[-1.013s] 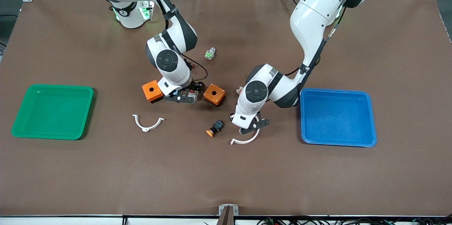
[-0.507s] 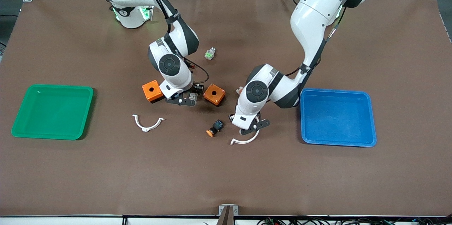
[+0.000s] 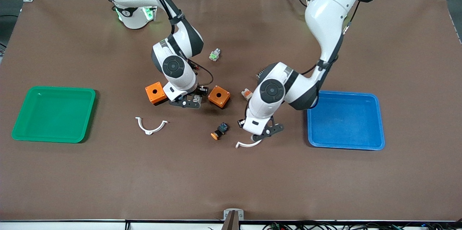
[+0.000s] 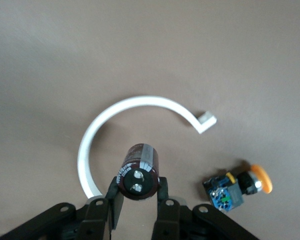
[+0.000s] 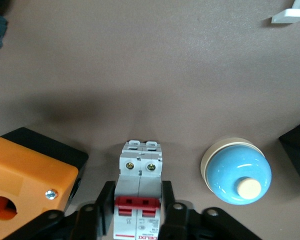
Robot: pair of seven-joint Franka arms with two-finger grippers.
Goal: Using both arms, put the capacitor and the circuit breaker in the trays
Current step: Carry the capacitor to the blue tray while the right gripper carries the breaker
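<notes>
While both arms reach down to the middle of the brown worktop [image 3: 231, 179], each has something pinched. The left hand [image 4: 138, 200] is closed on the capacitor [image 4: 138, 171], its fingers [image 4: 115, 202] pressed against the dark cylinder's sides, and holds it over a white curved clip [image 4: 115, 112] lying on the worktop; an orange-capped push button [image 4: 240, 186] lies beside the clip, toward the right arm's end. From the front, that hand [image 3: 265, 132] hangs between the button [image 3: 219, 131] and the blue tray [image 3: 344, 120]. The right hand [image 5: 138, 212] is closed on the circuit breaker [image 5: 139, 197], gripping its white body at the red toggles, low between two orange boxes [image 3: 156, 93] [image 3: 218, 96], with a blue dome-shaped part [image 5: 236, 170] just beside it. A green tray [image 3: 54, 113] sits at the right arm's end.
</notes>
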